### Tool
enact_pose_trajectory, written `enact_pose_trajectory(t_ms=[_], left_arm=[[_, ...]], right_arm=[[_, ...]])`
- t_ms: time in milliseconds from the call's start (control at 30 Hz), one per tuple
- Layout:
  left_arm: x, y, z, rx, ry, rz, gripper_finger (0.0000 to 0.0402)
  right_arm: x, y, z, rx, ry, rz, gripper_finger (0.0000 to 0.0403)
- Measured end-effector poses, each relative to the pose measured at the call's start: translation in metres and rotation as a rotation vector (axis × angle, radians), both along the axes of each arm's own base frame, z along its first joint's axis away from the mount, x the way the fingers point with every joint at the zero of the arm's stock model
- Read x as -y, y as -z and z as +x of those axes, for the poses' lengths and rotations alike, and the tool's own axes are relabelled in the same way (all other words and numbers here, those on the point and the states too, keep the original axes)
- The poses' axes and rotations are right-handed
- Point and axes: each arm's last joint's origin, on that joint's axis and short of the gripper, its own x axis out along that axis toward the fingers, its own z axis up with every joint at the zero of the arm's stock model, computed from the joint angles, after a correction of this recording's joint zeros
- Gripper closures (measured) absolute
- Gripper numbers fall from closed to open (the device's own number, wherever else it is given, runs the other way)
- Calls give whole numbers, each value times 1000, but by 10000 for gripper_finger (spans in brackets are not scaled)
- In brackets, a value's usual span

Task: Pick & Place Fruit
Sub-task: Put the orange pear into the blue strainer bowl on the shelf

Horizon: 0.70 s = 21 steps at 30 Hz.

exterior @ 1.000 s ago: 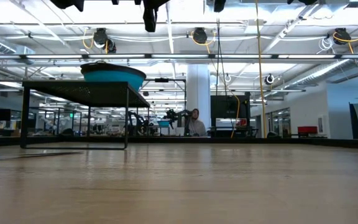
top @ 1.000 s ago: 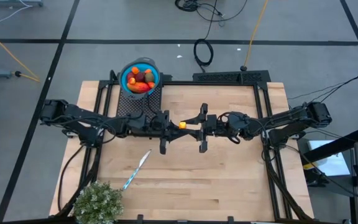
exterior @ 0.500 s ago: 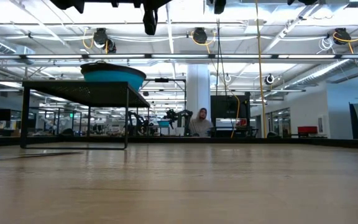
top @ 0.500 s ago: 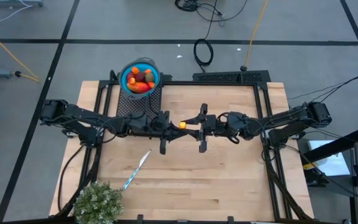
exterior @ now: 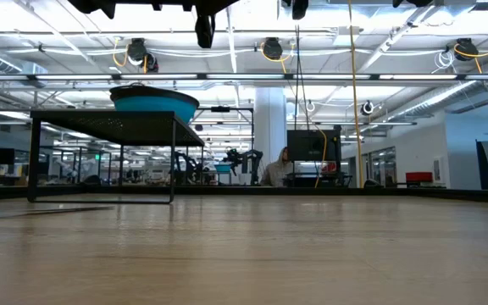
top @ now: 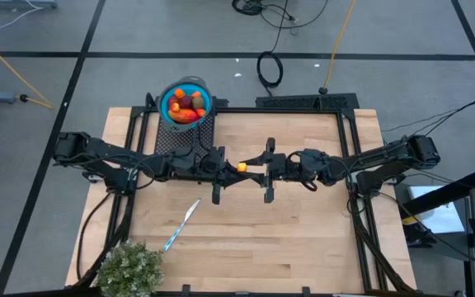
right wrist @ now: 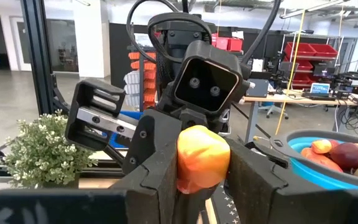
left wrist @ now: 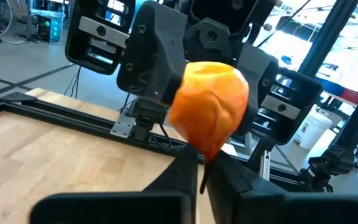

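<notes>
The desk [top: 303,239] carries 2 dark arms that meet above its middle, nearer the back edge. At the back left corner a blue bowl [top: 186,103] stands on a black rack and already holds several fruits [top: 186,107]. A green plant [top: 129,268] sits at the front left corner, and a knife [top: 181,223] lies near it.

Between the arms hangs 1 small orange fruit [top: 242,166], above the wood. The right gripper [right wrist: 202,180] pinches its body from both sides. The left gripper [left wrist: 202,177] has its fingers pressed almost together, seemingly on the thin stem under the fruit.

I judge this toy fruit light, smooth and a little slippery; the round body gives a safer hold than the stem.
</notes>
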Motion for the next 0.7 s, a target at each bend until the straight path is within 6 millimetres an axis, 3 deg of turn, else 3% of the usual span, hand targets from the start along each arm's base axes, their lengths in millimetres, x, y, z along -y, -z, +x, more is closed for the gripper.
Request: enact_pose_trajectory(t_ms=[367, 700], left_arm=[[-4, 1, 0, -18, 21, -18, 283], [-5, -13, -18, -65, 26, -11, 290]], right_arm=[[0, 1, 0, -14, 0, -4, 287], [0, 3, 0, -32, 2, -4, 287]])
